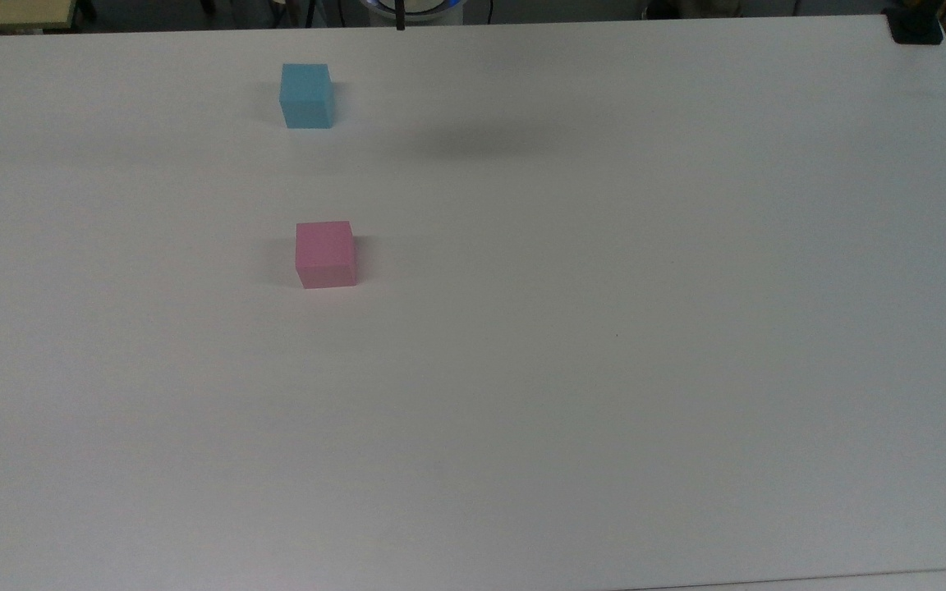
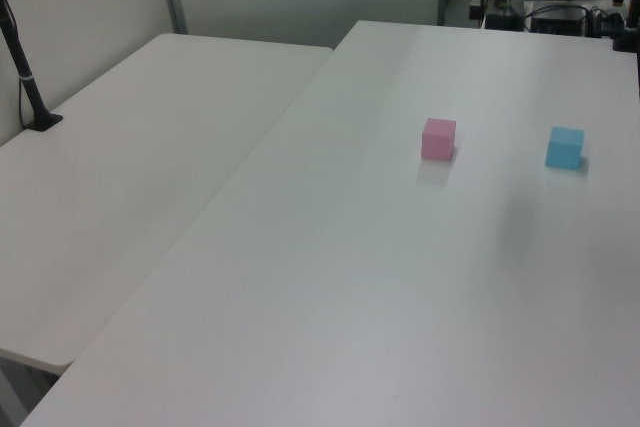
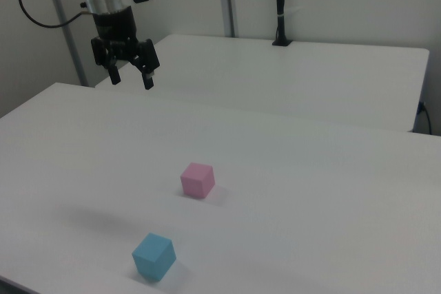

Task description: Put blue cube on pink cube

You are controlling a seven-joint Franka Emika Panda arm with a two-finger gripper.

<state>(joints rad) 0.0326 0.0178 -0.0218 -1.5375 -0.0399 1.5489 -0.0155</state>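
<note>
Where the top view looks down, matte blue cube [image 1: 306,95] near table [image 1: 604,328] far edge, pink cube [image 1: 325,254] apart | left view: cubes separate, bare tabletop around | right view: gripper [image 3: 129,79] raised, fingers spread, empty.

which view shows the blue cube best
The top view: the blue cube appears clearly there, unobstructed near the table's far edge. The left view shows it small, to the right of the pink cube. The right view shows it near the bottom edge.
</note>
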